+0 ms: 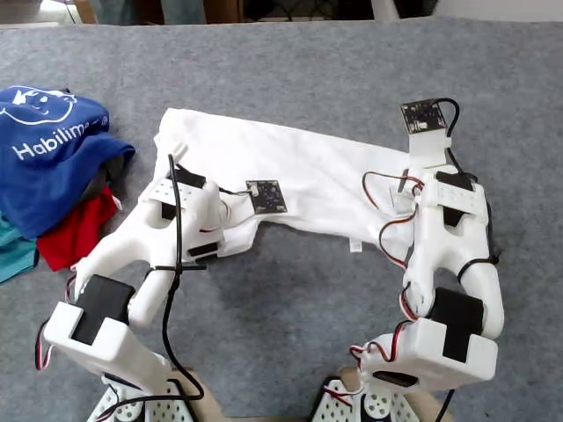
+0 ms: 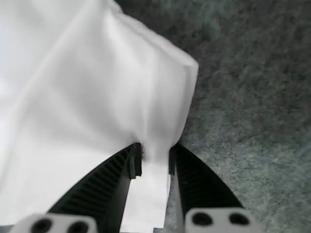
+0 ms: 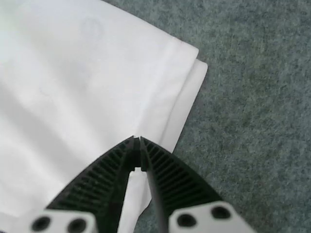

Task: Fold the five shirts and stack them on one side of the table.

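A grey, felt-like worktop [image 1: 352, 70] is seen from above, with two white robot arms reaching onto it from the near edge. A white shirt [image 1: 299, 171] lies across the middle of the worktop in a long, rumpled band, running from the far left down towards the near right, with its near edge uneven. Your left gripper [image 2: 154, 158] is still closing on a pinch of the white shirt: its two black ribbed jaws stand a little apart with a narrow strip of cloth between them, right beside a folded corner, and bare grey worktop shows just past that corner. Your right gripper [image 3: 136, 145] is at the other end of the same shirt, its jaws drawn together at the tips on the cloth, close to a hemmed corner where a second layer peeks out from under the top one. From above, the left arm sits over the shirt's near left part and the right arm over its right end. At the left edge of the worktop, well apart from the white shirt, a loose heap holds a blue shirt [image 1: 48, 149] on top, a red shirt [image 1: 75, 230] sticking out beneath it, and a teal shirt [image 1: 10, 251] at the very edge.
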